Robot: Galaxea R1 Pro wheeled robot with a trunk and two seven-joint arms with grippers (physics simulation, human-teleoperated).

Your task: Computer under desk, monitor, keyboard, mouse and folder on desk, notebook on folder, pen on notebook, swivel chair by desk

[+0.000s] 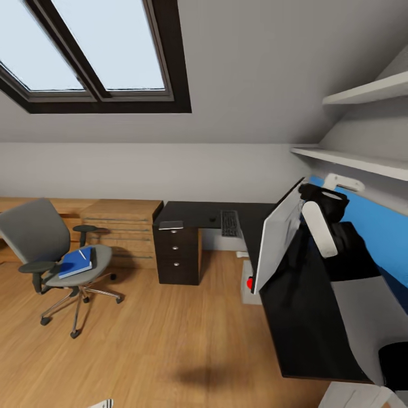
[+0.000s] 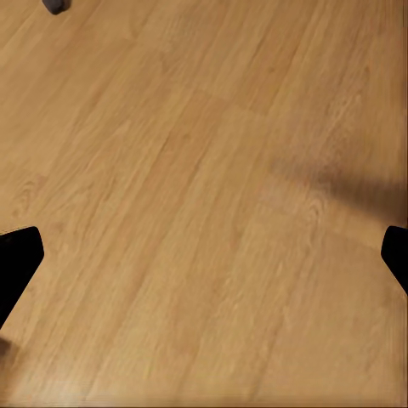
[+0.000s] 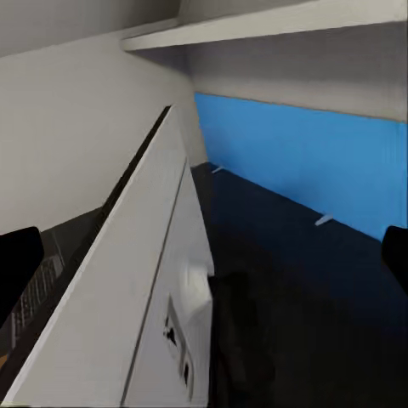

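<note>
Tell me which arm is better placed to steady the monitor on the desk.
The right. Its claw is open just behind the monitor's white back, over the desk. The left claw is open over bare wood floor, away from the desk.

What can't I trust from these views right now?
- Monitor front: head view sees only its white back.
- Computer: mostly hidden under the desk.
- Mouse: too small to confirm.
- Notebook and pen on the folder: too small to tell apart.
</note>
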